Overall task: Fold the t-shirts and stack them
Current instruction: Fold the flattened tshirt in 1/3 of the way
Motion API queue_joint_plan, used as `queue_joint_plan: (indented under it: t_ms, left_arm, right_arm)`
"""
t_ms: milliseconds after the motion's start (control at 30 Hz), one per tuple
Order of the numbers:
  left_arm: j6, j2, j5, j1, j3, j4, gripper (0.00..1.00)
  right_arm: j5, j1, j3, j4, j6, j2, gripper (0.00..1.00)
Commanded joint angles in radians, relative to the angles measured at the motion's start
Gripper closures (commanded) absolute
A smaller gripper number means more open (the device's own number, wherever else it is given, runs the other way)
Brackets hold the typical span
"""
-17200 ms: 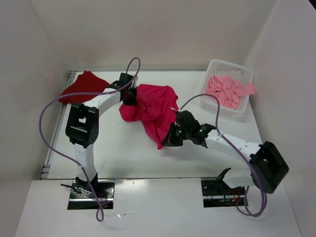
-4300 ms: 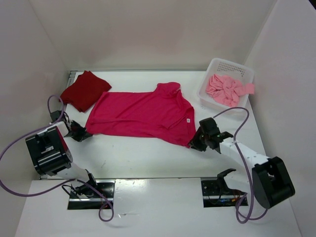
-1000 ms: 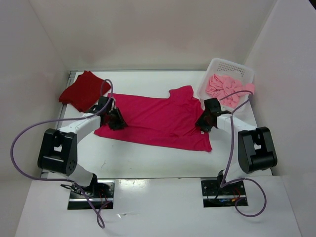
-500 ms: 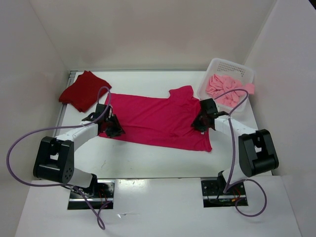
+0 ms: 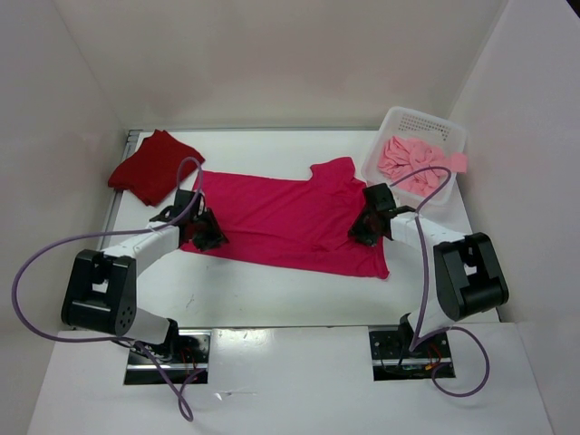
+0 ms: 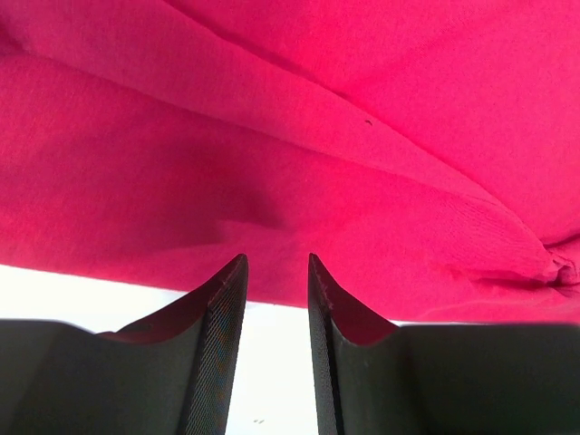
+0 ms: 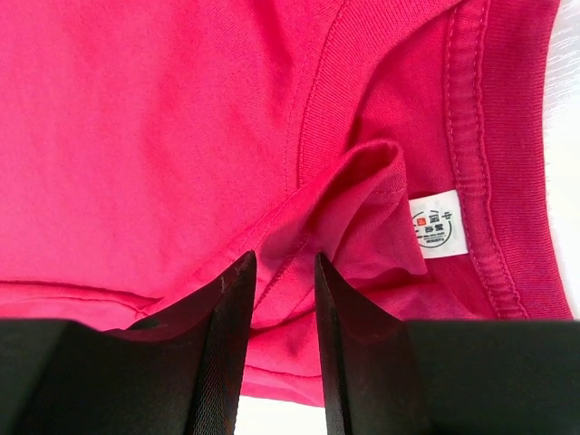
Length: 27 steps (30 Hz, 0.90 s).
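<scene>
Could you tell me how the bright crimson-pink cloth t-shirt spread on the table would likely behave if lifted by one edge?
The bright crimson-pink cloth t-shirt is probably floppy: it lies flat with soft creases, so it should sag when lifted. The raised fold beside its white label suggests it bunches easily.

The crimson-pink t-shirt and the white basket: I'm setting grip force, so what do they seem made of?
The crimson-pink t-shirt looks like soft matte knit cloth, probably cotton jersey: the right wrist view shows fine ribbing at the collar, stitched seams and a sewn label. The basket looks like stiff, smooth white plastic: its walls carry neat rows of small holes.
</scene>
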Motion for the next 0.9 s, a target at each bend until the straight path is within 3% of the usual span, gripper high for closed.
queue_joint_plan:
  t_ms: [0, 400, 500, 667, 867]
  left_arm:
    - [0.002, 0.025, -0.008, 0.005, 0.027, 0.035, 0.60]
    - [0.031, 0.101, -0.017, 0.024, 0.070, 0.053, 0.60]
    - [0.031, 0.101, -0.017, 0.024, 0.061, 0.053, 0.60]
    - [0.042, 0.111, -0.026, 0.024, 0.070, 0.053, 0.60]
    - [0.042, 0.131, -0.035, 0.034, 0.070, 0.044, 0.60]
  right_arm:
    - [0.028, 0.010, -0.009, 0.012, -0.004, -0.017, 0.62]
    - [0.011, 0.010, -0.005, -0.010, -0.004, -0.048, 0.61]
    - [-0.009, 0.019, 0.007, 0.018, -0.004, 0.006, 0.62]
    - [-0.018, 0.032, 0.090, 0.027, -0.004, 0.102, 0.78]
    - [0.003, 0.032, 0.142, 0.013, -0.004, 0.080, 0.99]
